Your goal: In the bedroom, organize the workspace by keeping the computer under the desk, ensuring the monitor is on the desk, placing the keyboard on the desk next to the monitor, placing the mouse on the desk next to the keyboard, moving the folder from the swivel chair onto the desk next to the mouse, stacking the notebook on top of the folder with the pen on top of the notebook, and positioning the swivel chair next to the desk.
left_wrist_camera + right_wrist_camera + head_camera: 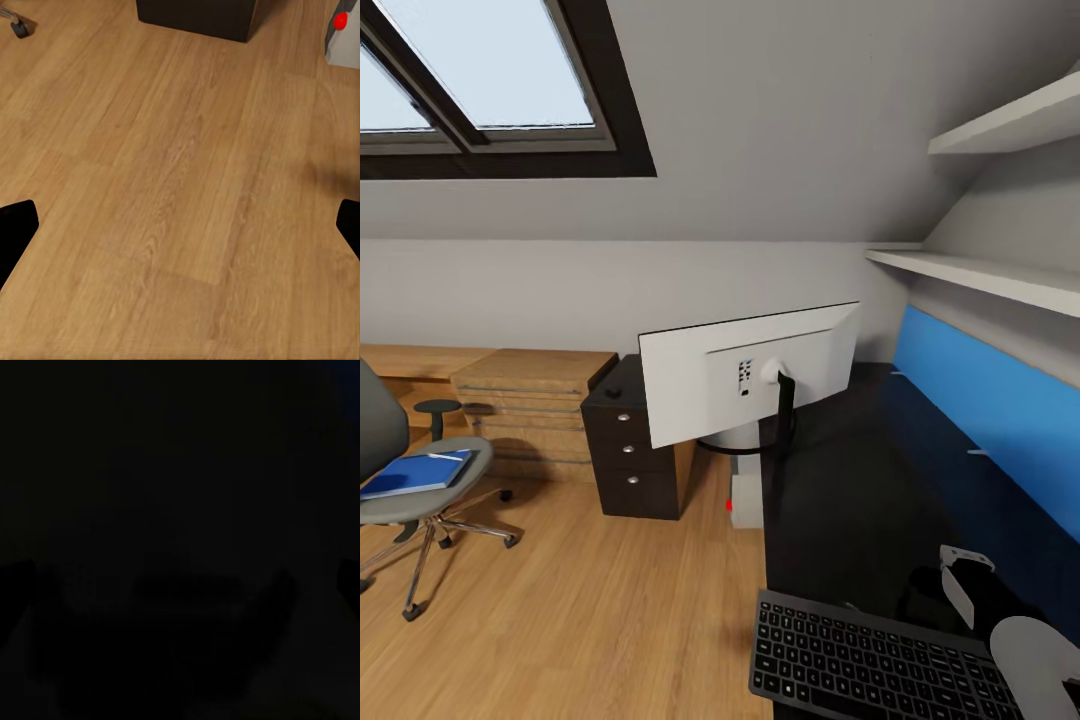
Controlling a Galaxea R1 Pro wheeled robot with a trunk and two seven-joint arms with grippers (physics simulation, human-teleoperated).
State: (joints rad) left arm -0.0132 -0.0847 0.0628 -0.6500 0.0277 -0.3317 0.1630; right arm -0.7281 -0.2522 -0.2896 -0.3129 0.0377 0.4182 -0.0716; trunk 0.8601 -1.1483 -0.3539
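Over on the swivel chair (410, 480) seat lies the folder (415, 472): flat, stiff, probably light and slick, so I'd pinch one long edge. My left hand (180, 225) hangs spread above the floor (172, 187); my right, I cannot tell.

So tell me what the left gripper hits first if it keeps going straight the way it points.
Most likely the bare wood floor: the left gripper, fingers wide apart, faces it with nothing between. How far off is unclear.
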